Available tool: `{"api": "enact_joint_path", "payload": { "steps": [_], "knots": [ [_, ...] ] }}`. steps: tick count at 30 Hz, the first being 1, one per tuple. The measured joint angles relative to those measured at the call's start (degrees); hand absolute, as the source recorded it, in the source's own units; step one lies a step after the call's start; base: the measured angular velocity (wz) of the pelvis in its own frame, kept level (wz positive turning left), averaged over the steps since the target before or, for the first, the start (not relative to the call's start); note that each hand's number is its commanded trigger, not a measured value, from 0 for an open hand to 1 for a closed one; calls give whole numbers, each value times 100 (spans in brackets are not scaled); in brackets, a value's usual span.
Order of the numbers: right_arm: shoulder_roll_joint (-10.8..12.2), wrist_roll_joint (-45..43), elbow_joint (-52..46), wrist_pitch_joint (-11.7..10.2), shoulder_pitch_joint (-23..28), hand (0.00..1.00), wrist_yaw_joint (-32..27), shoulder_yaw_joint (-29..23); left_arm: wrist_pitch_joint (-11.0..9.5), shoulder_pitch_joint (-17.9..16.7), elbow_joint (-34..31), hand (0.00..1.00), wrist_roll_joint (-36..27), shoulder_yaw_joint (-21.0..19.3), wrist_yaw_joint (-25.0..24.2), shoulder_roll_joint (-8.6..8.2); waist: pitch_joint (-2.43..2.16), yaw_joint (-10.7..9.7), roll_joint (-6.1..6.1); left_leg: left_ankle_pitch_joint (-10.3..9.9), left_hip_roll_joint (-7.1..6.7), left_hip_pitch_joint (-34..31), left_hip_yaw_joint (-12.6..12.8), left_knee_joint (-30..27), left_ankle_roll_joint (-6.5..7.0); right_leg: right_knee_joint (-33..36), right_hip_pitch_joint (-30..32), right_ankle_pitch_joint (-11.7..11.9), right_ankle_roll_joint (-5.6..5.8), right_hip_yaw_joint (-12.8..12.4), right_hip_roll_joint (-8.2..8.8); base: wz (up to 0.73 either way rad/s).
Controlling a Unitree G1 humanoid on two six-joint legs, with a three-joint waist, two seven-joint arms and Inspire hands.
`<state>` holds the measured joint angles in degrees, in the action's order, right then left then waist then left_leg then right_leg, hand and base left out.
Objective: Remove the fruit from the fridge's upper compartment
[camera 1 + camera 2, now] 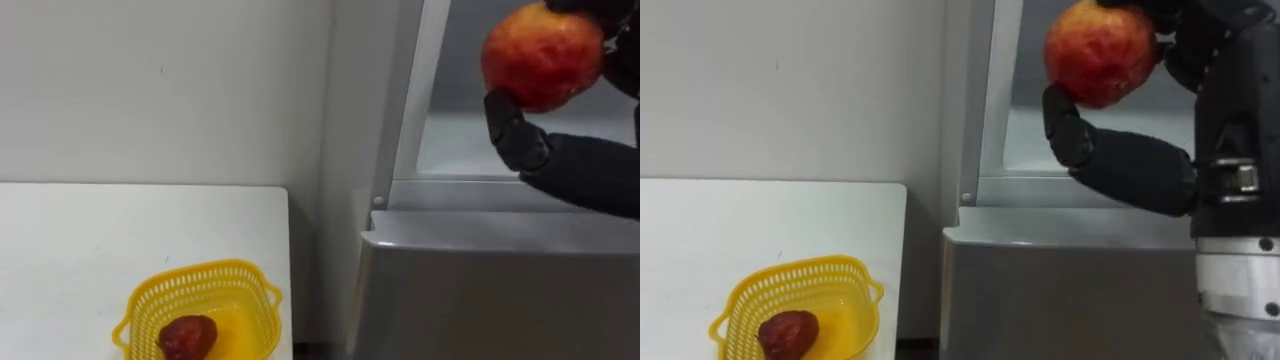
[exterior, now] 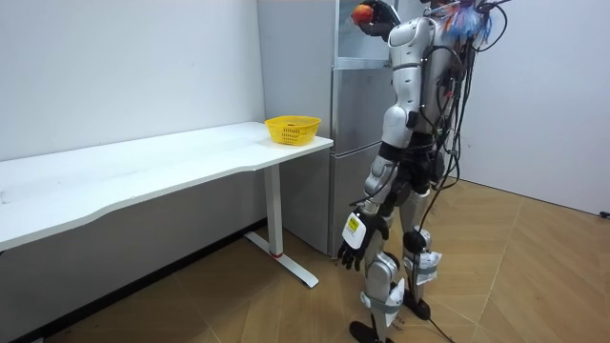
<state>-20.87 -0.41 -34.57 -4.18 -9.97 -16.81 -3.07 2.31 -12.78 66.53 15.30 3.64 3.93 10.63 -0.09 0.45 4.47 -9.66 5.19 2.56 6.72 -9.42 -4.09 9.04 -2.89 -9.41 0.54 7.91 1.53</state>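
Right hand (image 1: 1125, 165): raised at the mouth of the fridge's open upper compartment (image 1: 1040, 135), thumb under and fingers over a round red-and-yellow fruit (image 1: 1102, 52), clasped firmly round it.
Why that grip: the thumb props the fruit from below while the fingers cap it. I judge this keeps a smooth, round thing from rolling out on the way across.
Fruit's place: in the air, touching the hand alone, in front of the pale inner shelf and above the grey lower fridge door (image 1: 1060, 290).
Yellow perforated plastic basket (image 1: 845, 285): on the white worktop (image 1: 700, 230), near the edge beside the fridge. It holds a dark red wrinkled fruit (image 1: 788, 333), so it is likely the drop-off, set close for a short carry.
Left hand (image 2: 355, 243): hanging by the thigh, fingers loose, empty.
Room view gives: the robot standing upright, facing the fridge, just past the worktop's end.
Eye views give: the grip itself and the basket's contents.
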Motion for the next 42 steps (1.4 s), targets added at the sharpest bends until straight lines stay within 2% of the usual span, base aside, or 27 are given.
{"api": "enact_joint_path", "payload": {
  "steps": [3, 7, 11, 14, 17, 19, 24, 32, 35, 39, 42],
  "knots": [
    [123, -189, -36, -155, 21, 100, 77, 255, -41, 49, 11, 0, 0, 39, 1, 3, 3, -2, -6, -2, 1, -13, 12, 5, 0, -1, -1, 0, 0, -8, -1, -1],
    [158, -469, -36, -331, 21, 100, 206, 480, -133, 209, 271, 0, 3, 225, -21, 31, 9, 8, -28, -2, 1, -19, 19, 6, 0, 25, 0, 2, -2, -15, -1, 0],
    [225, -486, -37, -468, 20, 100, 329, 587, -189, 221, 332, 0, 5, 229, -75, 31, 25, 32, -56, -2, 6, 5, 33, 22, 0, 50, 5, 1, -2, -16, 0, -1],
    [307, -527, -38, -473, 20, 100, 456, 696, -202, 236, 322, 0, 18, 229, -118, 27, 17, 121, -73, -2, 6, 4, 67, 20, 1, 49, 19, 1, -2, -48, 0, -5],
    [412, -917, -38, -473, 13, 100, 473, 867, -201, 262, 323, 0, 37, 229, -140, 24, -9, 181, -82, -2, 7, -1, 80, 20, 1, 60, 83, 2, -2, -61, -1, -2],
    [519, -1134, -38, -469, 13, 100, 552, 1011, -198, 311, 333, 0, 8, 228, -204, 27, -13, 291, -91, -2, 6, 5, 86, 18, 1, 70, 80, 2, -3, -69, -1, 0],
    [568, -1192, -38, -454, 0, 100, 717, 1319, -197, 332, 329, 0, 7, 241, -224, 21, -12, 383, -93, -2, 6, -5, 76, 20, 2, 75, 22, 3, -4, -63, -1, 0],
    [568, -1119, -35, -448, -115, 100, 1041, 1879, -176, 445, 320, 0, 5, 566, -295, 62, -5, 538, -76, -1, 5, 13, 70, 20, 2, 64, -14, 3, -4, -64, -2, 0],
    [565, -1159, -27, -449, -117, 100, 1168, 2063, -180, 473, 324, 0, 5, 618, -384, 116, 14, 582, -44, -1, 5, 13, 48, 21, 2, 61, -32, 2, -4, -43, -1, 2],
    [547, -1224, 21, -449, -118, 100, 1444, 2224, -179, 525, 327, 0, 8, 681, -462, 152, 83, 631, 27, -1, 5, 0, 26, 21, 2, 53, -36, 2, -3, -26, -1, 1],
    [552, -1328, 176, -449, -120, 100, 1597, 2271, -177, 515, 327, 0, 8, 712, -465, 153, 94, 648, 45, -2, 1, -7, 17, 24, 2, 49, -34, 1, -2, -28, 2, 0]
  ]
}}
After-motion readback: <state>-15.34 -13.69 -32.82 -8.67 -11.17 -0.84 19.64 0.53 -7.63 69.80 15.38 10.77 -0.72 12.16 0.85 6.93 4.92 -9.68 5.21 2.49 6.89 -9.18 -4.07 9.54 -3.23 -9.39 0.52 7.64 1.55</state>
